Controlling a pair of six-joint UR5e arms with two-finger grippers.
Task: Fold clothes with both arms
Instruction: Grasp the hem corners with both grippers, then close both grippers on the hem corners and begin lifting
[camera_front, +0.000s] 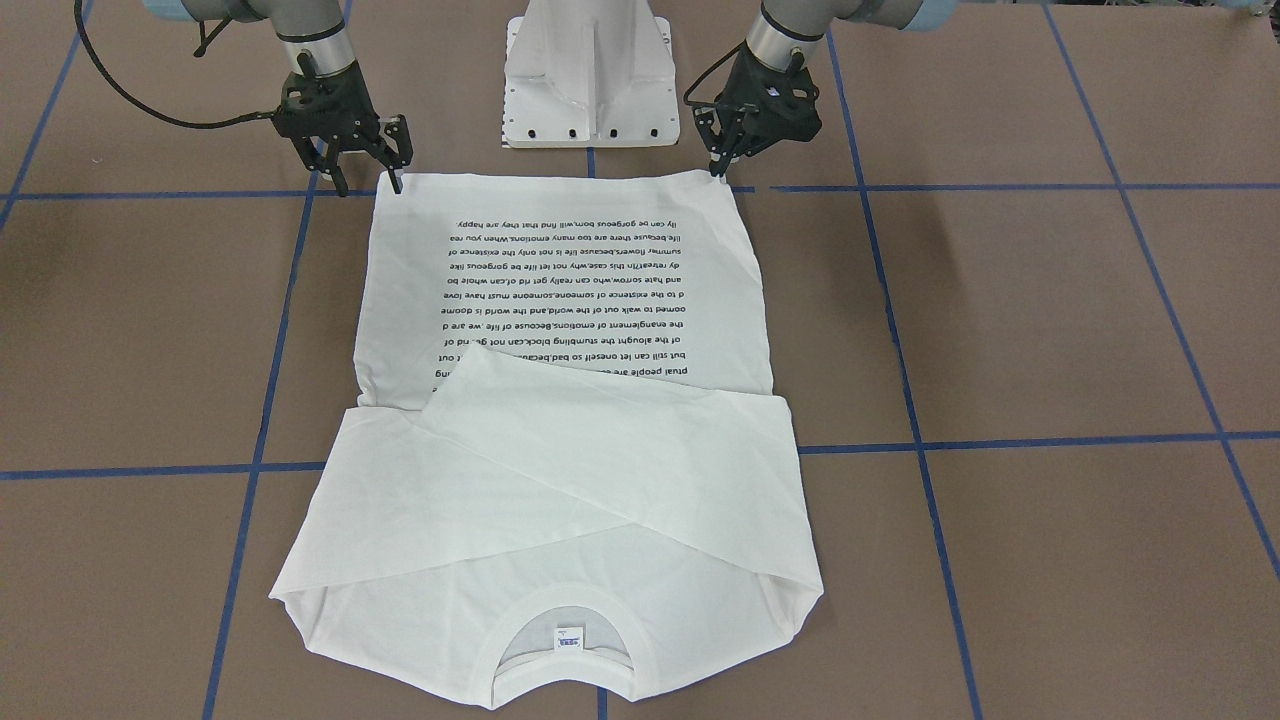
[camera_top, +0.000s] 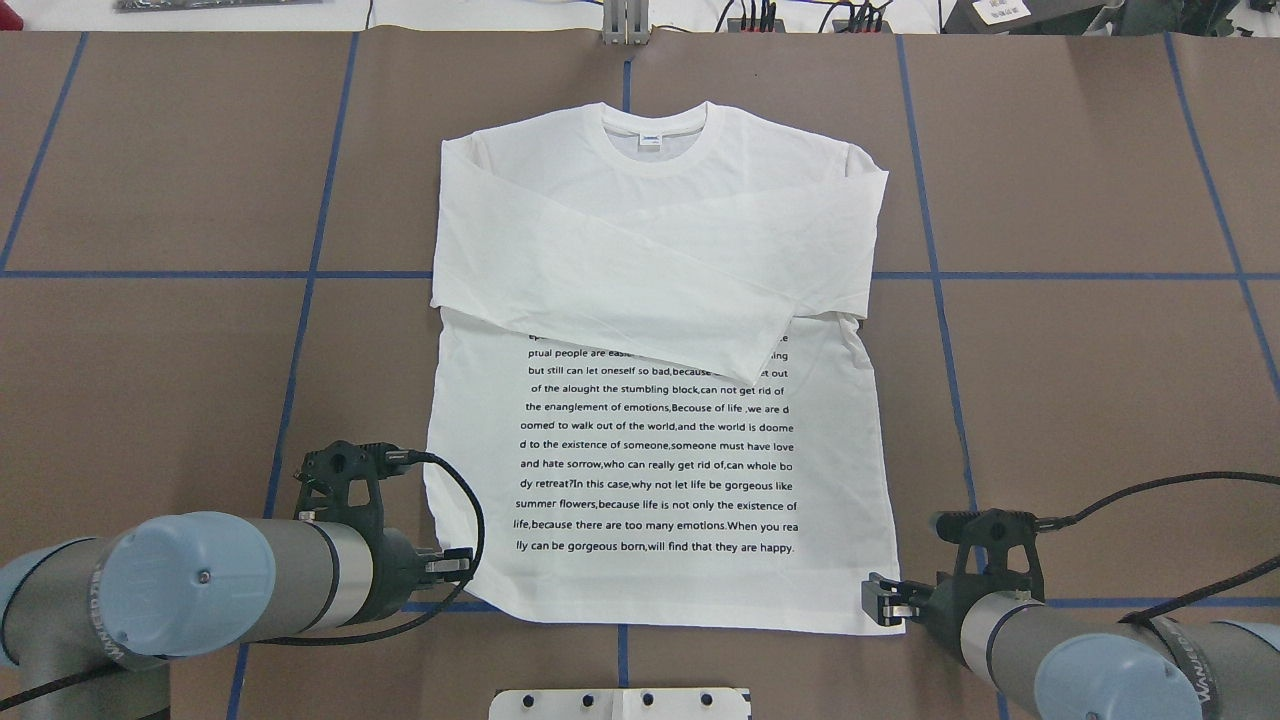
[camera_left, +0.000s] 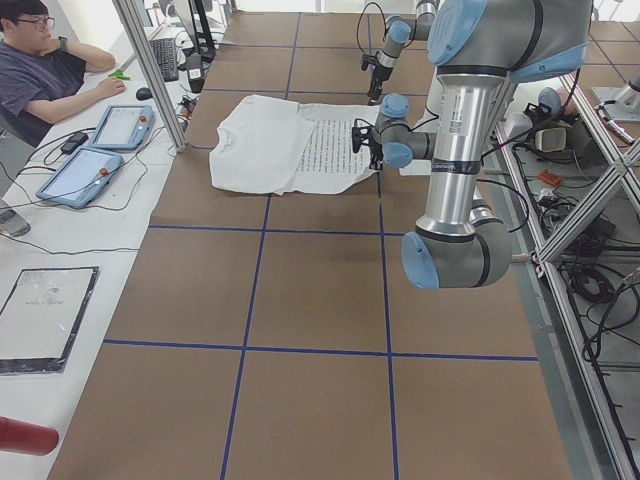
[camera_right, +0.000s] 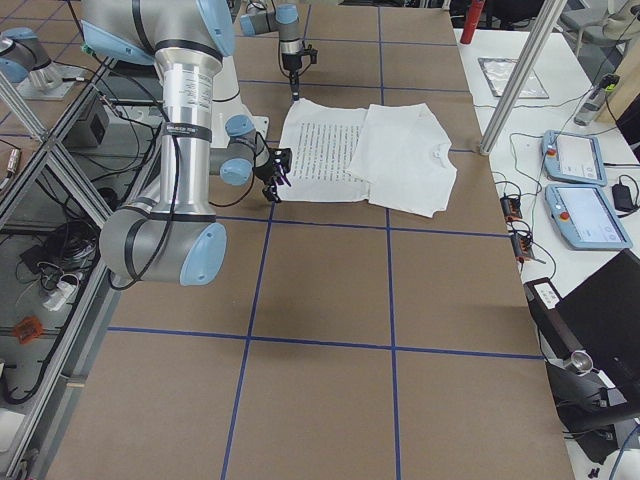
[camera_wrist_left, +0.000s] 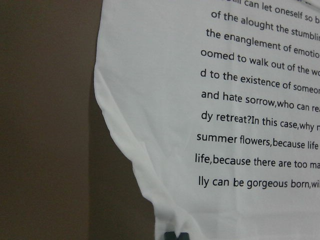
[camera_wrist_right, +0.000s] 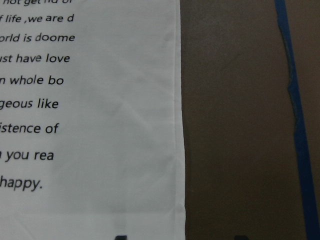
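Observation:
The white long-sleeved T-shirt (camera_top: 650, 450) lies flat on the brown table with the black text up. Both sleeves are folded across the chest, and the neck (camera_front: 565, 640) points away from the robot. My left gripper (camera_front: 722, 168) sits at the hem corner on its side. Its fingers are together, and the left wrist view shows cloth (camera_wrist_left: 165, 125) creasing toward the dark tips. My right gripper (camera_front: 368, 182) is open at the other hem corner. In the right wrist view its two tips stand on either side of the shirt's edge (camera_wrist_right: 177, 150).
The white pedestal base (camera_front: 590, 80) stands just behind the hem, between the arms. Blue tape lines (camera_top: 930, 275) cross the table. A person (camera_left: 40, 70) sits at a side desk with tablets (camera_left: 120, 125) beyond the table's far edge.

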